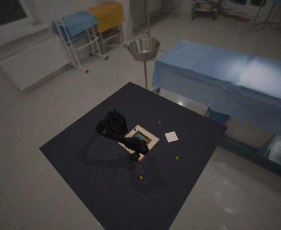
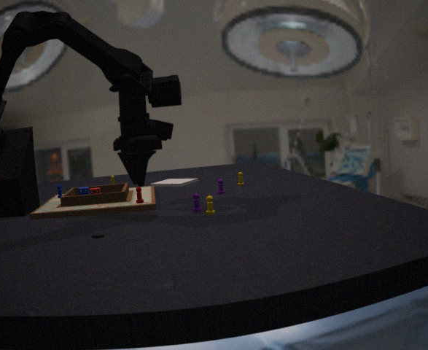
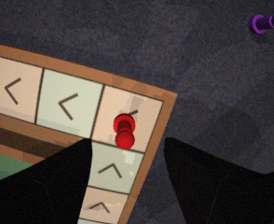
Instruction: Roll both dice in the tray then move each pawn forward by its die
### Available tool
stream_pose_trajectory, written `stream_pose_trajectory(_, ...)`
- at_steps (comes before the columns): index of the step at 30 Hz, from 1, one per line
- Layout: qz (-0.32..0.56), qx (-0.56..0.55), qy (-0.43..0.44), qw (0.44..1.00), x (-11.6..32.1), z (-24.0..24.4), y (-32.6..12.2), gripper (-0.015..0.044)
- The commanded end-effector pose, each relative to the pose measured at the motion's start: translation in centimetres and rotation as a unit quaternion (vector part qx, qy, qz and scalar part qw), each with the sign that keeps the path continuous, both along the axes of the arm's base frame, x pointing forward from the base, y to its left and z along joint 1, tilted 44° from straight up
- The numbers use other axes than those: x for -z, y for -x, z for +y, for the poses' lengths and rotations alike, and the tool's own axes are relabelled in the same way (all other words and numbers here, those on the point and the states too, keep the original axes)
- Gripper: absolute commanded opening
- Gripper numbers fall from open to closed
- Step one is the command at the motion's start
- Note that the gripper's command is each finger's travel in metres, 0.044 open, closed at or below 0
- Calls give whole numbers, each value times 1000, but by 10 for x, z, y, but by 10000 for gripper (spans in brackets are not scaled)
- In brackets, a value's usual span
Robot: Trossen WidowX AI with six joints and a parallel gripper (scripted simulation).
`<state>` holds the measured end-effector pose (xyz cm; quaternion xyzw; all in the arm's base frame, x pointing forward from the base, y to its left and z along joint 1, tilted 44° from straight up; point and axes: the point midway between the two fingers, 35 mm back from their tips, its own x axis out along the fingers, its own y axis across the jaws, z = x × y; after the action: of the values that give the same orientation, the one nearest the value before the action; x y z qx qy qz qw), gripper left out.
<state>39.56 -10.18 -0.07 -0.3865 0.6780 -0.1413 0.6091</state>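
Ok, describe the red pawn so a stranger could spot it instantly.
Find the square game board on the dark table, with a walled tray in its middle. The red pawn stands on the board's corner square, just below the claw. It is the only red pawn; the loose ones off the board are yellow or purple.
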Motion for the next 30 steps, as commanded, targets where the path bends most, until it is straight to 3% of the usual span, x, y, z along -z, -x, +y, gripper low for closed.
stream_pose_trajectory(1,4,-2,1,1000,6,-4,1,200)
stream_pose_trajectory(16,4,-3,2,1000,21,-19,0,200)
stream_pose_trajectory(21,4,-3,2,1000,21,-19,0,69)
stream_pose_trajectory(30,4,-3,2,1000,21,-19,0,9)
